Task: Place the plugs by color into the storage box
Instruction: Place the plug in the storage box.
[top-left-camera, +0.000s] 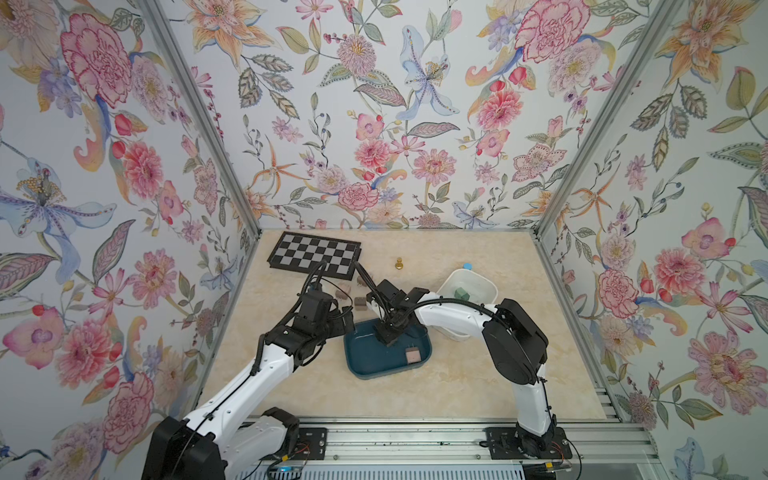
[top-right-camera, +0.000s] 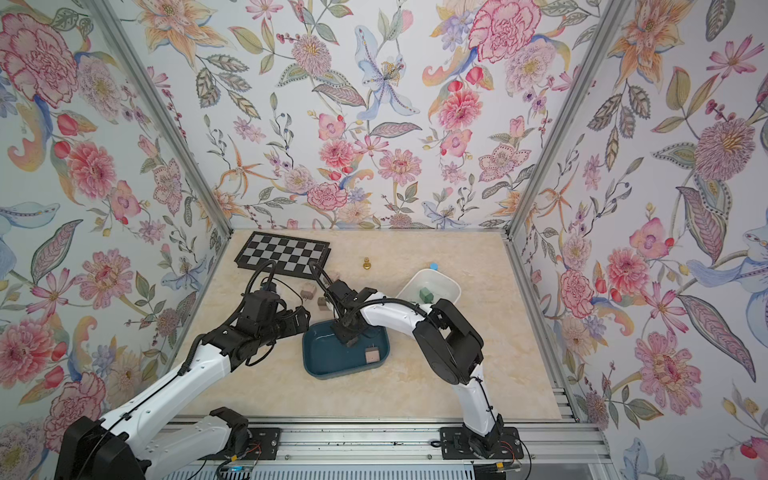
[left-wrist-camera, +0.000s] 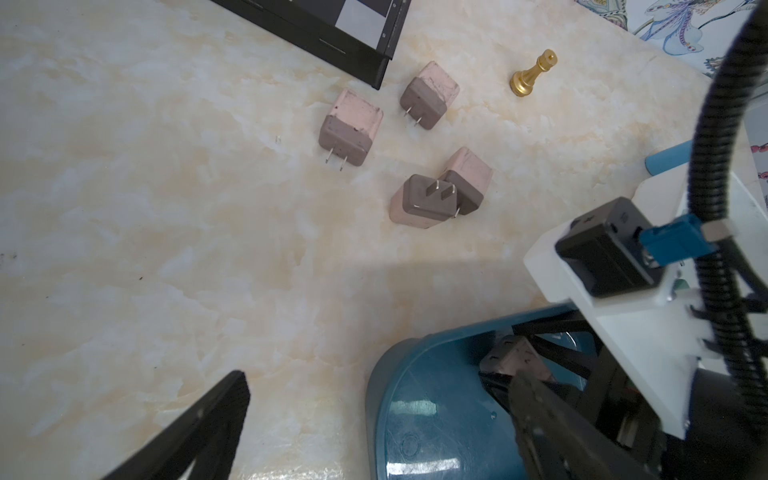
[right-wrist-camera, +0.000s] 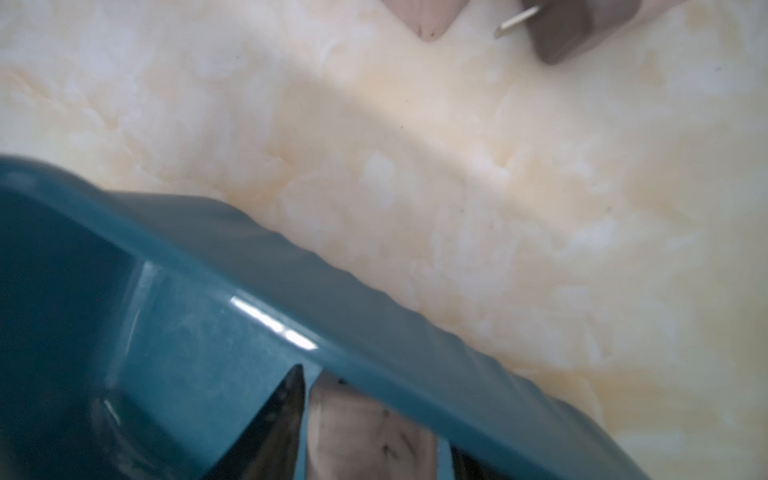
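The right gripper (top-left-camera: 390, 337) hangs inside the blue tray (top-left-camera: 365, 365), its part-open fingers flanking a pink plug (left-wrist-camera: 517, 357), while the wide-open, empty left gripper (top-left-camera: 347, 318) sits nearest four loose plugs (left-wrist-camera: 424, 149) beyond it.

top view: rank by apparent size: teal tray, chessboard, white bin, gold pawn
1. teal tray
2. chessboard: close to the tray, and lies farther from the camera, so unsure
3. white bin, partly hidden by the right arm
4. gold pawn
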